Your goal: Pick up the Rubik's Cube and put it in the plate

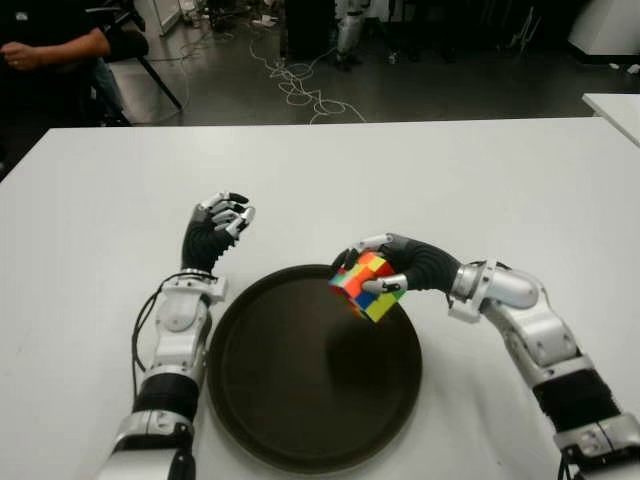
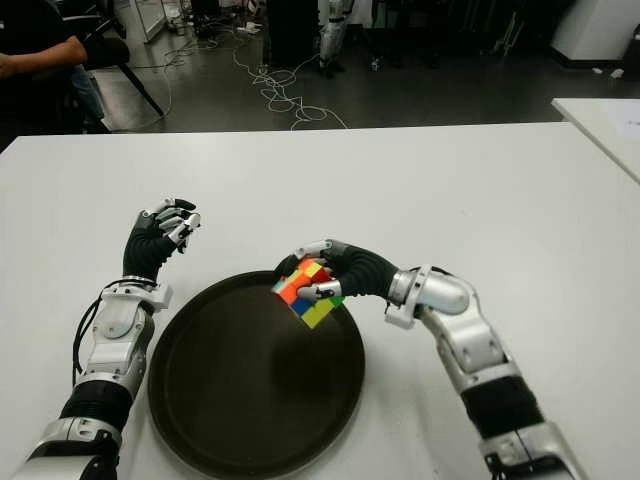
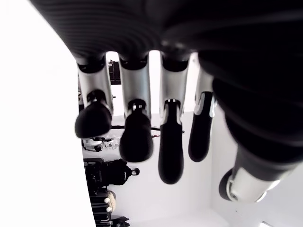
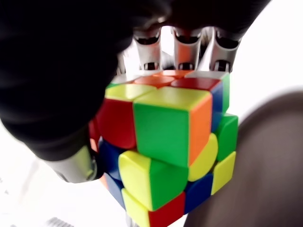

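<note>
The right hand (image 1: 400,265) grips the Rubik's Cube (image 1: 367,285), its fingers (image 4: 185,49) curled over the top face and the thumb pressed against one side, holding it tilted in the air above the far right rim of the plate (image 1: 250,400). The cube is glossy plastic with rounded, bright tiles in red, green, yellow, orange and blue. The plate is a wide, round, dark tray with a low raised rim, lying on the smooth white desk (image 1: 450,170). The left hand (image 1: 215,232) shows beside the plate's far left edge, fingers loosely curled and holding nothing.
</note>
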{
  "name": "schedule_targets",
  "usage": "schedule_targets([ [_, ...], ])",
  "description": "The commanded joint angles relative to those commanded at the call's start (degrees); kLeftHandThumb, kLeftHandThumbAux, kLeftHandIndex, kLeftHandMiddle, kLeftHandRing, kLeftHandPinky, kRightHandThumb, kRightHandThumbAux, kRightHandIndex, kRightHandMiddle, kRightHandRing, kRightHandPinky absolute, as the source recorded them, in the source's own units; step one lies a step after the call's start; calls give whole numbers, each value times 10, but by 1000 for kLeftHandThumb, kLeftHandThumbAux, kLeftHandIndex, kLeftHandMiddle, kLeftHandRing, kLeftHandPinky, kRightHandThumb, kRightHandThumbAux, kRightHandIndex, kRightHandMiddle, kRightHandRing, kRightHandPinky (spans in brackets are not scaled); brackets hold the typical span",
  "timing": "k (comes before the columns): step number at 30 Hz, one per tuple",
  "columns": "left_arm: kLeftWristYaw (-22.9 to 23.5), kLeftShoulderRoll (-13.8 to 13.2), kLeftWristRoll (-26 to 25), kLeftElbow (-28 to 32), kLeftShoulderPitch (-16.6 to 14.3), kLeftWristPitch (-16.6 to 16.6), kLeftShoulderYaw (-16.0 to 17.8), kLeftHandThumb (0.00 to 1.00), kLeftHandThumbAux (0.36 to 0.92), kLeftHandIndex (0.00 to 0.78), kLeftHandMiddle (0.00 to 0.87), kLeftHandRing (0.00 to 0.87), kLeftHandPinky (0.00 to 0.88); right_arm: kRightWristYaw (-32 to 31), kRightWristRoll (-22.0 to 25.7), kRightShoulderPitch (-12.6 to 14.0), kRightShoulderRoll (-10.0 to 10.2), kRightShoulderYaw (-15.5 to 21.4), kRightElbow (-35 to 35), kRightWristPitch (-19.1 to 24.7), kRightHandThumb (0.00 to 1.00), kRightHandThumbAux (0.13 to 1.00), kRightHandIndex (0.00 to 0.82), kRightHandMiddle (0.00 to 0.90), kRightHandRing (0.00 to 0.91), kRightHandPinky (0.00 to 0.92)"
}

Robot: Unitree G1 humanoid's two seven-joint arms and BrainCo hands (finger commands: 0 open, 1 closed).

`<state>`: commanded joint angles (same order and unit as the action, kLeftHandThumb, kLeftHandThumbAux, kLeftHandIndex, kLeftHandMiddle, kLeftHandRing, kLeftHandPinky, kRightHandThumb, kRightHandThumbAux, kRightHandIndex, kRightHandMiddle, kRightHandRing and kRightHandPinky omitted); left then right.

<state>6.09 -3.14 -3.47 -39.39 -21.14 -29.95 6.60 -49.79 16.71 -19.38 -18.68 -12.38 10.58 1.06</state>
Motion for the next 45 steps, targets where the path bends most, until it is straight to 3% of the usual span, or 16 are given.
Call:
schedule_targets([
  [7, 6, 0, -5, 1, 2, -2, 0, 846, 659, 421, 574, 735, 769, -37, 8, -11, 8, 14, 15, 1, 704, 717, 433, 645, 672, 681],
  [23, 14, -1, -7, 7, 4, -2, 0, 848, 657, 429, 583, 747, 777, 41, -83, 8, 19, 10, 0, -77, 703, 715, 433, 656, 665, 656],
  [28, 11, -2, -2, 8, 5, -2, -1, 848, 657, 429, 583, 746, 774, 119, -145, 26, 34, 9, 6, -143, 702, 716, 433, 633, 641, 638],
  [33, 8, -1, 0, 9, 6, -2, -2, 847, 658, 425, 579, 743, 773, 172, -191, 35, 41, 4, 15, -188, 815, 687, 419, 510, 582, 585],
  [38, 7, -1, 1, 11, 6, 3, -2, 845, 659, 422, 578, 741, 772, 237, -251, 41, 49, -6, 41, -240, 830, 686, 407, 501, 557, 560],
  [45, 9, 0, -1, 14, 7, 5, -2, 845, 659, 420, 571, 733, 768, 293, -295, 35, 52, -15, 84, -328, 831, 689, 399, 495, 528, 533],
])
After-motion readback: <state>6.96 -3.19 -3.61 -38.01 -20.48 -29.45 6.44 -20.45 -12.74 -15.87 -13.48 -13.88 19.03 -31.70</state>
